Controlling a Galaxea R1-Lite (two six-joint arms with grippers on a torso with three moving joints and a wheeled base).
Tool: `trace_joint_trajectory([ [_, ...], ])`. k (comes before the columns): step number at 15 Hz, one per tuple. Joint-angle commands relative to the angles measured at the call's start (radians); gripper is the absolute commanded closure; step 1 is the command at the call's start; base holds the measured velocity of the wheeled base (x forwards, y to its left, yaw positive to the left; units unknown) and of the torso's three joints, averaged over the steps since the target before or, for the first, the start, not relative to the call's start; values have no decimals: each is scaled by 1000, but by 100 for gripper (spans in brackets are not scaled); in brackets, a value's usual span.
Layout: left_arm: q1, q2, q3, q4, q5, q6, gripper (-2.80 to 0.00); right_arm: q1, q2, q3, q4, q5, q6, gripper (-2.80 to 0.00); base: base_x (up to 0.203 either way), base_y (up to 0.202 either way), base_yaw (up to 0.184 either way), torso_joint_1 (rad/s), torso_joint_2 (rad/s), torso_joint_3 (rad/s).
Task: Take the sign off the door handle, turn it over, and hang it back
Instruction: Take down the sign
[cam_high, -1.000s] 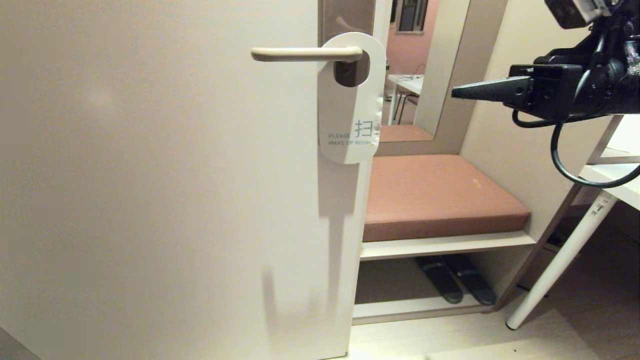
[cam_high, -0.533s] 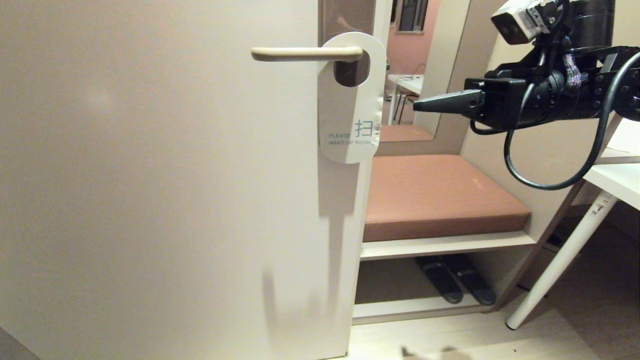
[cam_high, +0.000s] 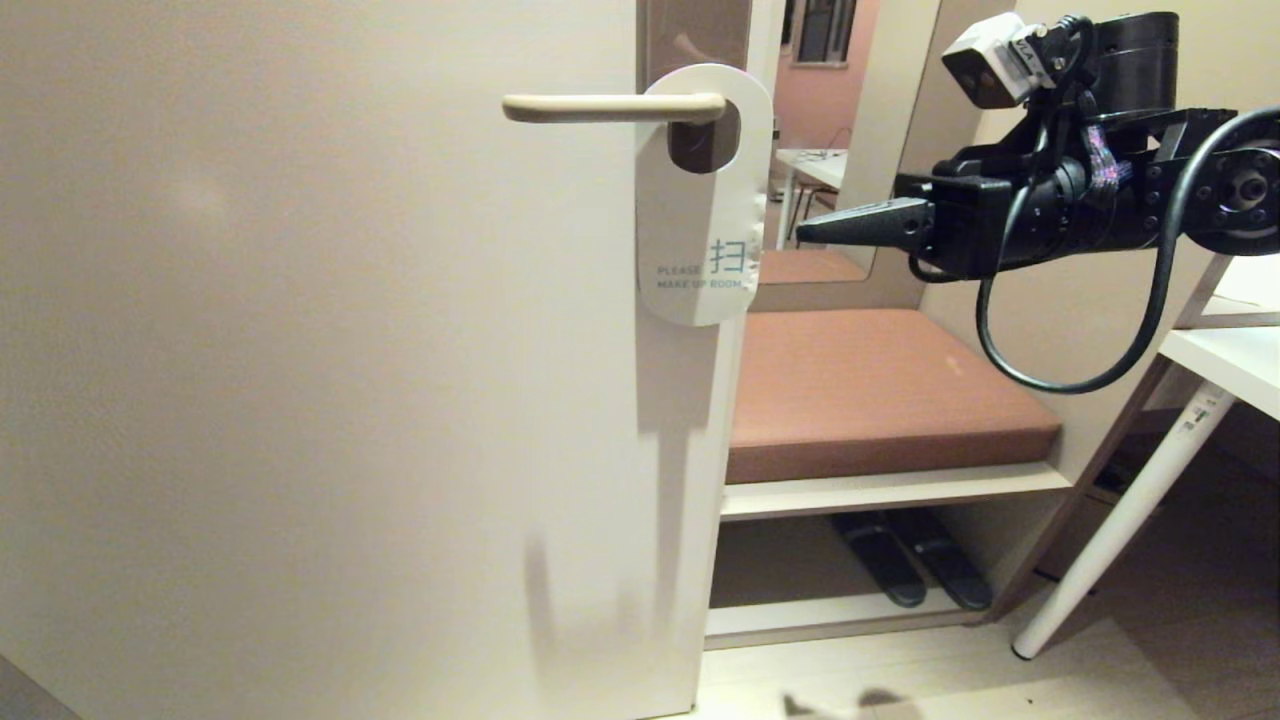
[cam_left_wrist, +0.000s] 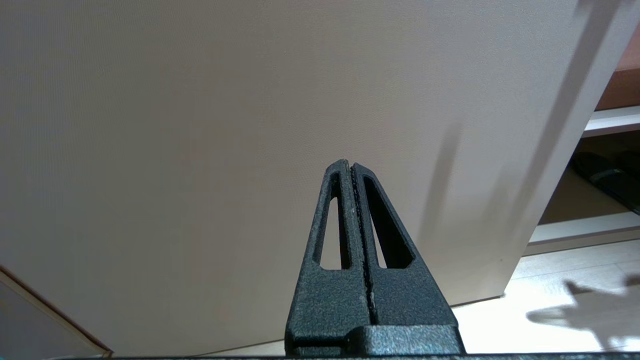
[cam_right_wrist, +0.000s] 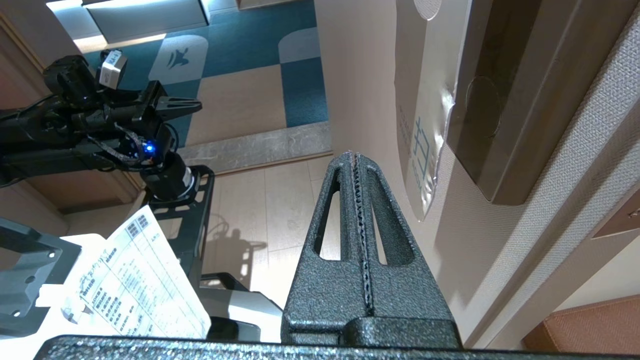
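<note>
Beside a padded brown bench (cam_high: 880, 385), the pale door (cam_high: 300, 350) carries the sign (cam_high: 702, 200), looped by its round hole over the door handle (cam_high: 612, 107). It hangs long-side vertical, white face out, reading "PLEASE MAKE UP ROOM". The right gripper (cam_high: 803, 232) points level at its edge, near but apart, fingers pressed together and empty. The left gripper (cam_left_wrist: 351, 167), also closed, faces the door's lower part.

The white sign (cam_high: 703, 200) bears blue lettering, the door handle (cam_high: 610, 107) is cream-beige, and the bench cushion (cam_high: 880, 390) is reddish-brown.
</note>
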Motion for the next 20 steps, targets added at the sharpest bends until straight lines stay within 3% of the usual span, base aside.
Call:
trace_joint_trajectory([
  [1, 0, 0, 0, 0, 0, 1, 0, 1, 1, 0, 1, 7, -2, 0, 0, 0, 0, 0, 0, 0],
  [2, 0, 0, 0, 0, 0, 1, 0, 1, 1, 2, 1, 7, -2, -280, 0, 0, 0, 0, 0, 0],
  [12, 0, 0, 0, 0, 0, 1, 0, 7, 61, -67, 1, 7, -2, -280, 0, 0, 0, 0, 0, 0],
  [20, 0, 0, 0, 0, 0, 1, 0, 59, 104, -128, 1, 7, -2, -280, 0, 0, 0, 0, 0, 0],
])
